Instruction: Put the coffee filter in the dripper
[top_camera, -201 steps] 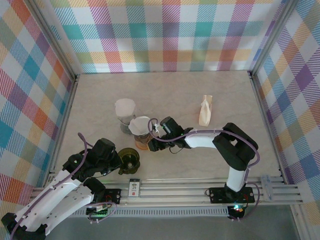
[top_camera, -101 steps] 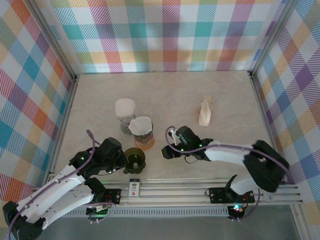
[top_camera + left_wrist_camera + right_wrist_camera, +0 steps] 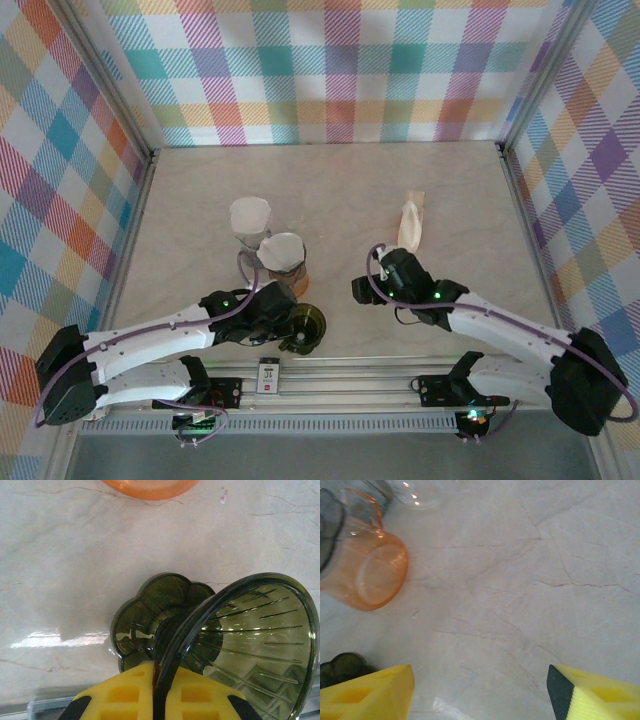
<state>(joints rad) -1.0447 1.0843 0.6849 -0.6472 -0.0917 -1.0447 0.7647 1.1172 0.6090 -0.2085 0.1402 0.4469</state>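
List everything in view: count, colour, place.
green dripper: 1, dark olive, tilted, near front edge
orange dripper: 1, orange, left of centre
clear dripper: 1, clear glass, behind the orange one
white filters: 2, white, one in each of those two
beige paper piece: 1, beige, right, farther back
label card: 1, white, front rail
left gripper: yellow pads, shut on green dripper's rim
right gripper: yellow pads, open, right of orange dripper

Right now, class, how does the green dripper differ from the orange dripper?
The green dripper is dark and tilted, its rim pinched by the left end effector; the orange dripper stands upright and free on the table. The green dripper is empty, while the orange dripper holds a white filter. Both are translucent drippers.
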